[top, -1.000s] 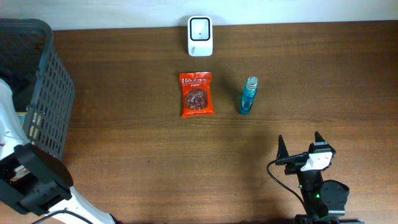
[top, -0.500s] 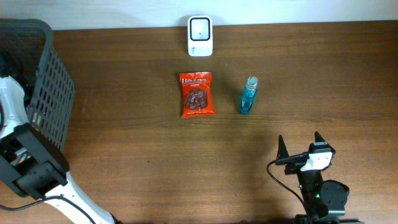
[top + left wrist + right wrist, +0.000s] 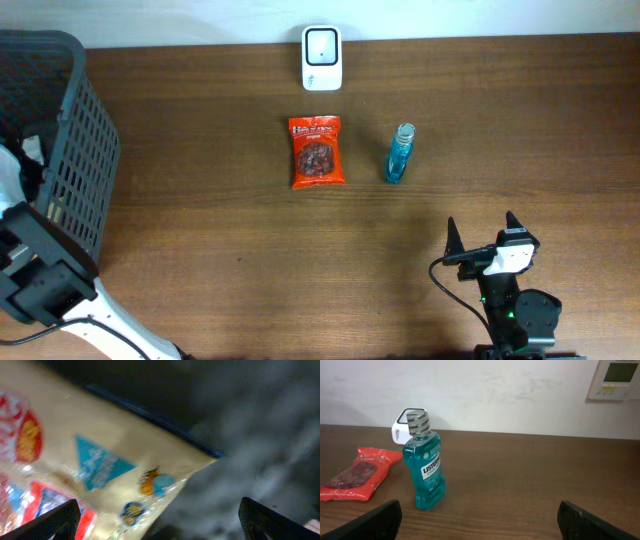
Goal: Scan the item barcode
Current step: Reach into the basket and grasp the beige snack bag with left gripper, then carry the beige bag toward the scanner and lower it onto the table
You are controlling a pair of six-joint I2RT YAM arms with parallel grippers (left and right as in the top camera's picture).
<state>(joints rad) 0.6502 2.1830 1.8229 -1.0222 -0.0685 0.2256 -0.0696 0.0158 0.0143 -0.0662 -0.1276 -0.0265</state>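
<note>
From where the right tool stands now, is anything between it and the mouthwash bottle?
Nothing visible. Only bare table lies between the open right tool and the mouthwash bottle; the red snack bag lies beside the bottle, out of the path.

The view is blurred throughout. A cream packet (image 3: 95,465) is seen across the left half, lying aslant, with a glossy clear wrapper. On it are printed a blue triangle (image 3: 100,462), a red and yellow mark (image 3: 27,435) at the far left, and small yellow and blue marks lower down. A dark blue edge (image 3: 150,415) runs along its upper side. Beyond it only dark, indistinct ground (image 3: 240,420) is recorded. The left pincer (image 3: 160,522) is seen spread wide, one fingertip (image 3: 55,521) over the packet's lower left part, nothing held.
</note>
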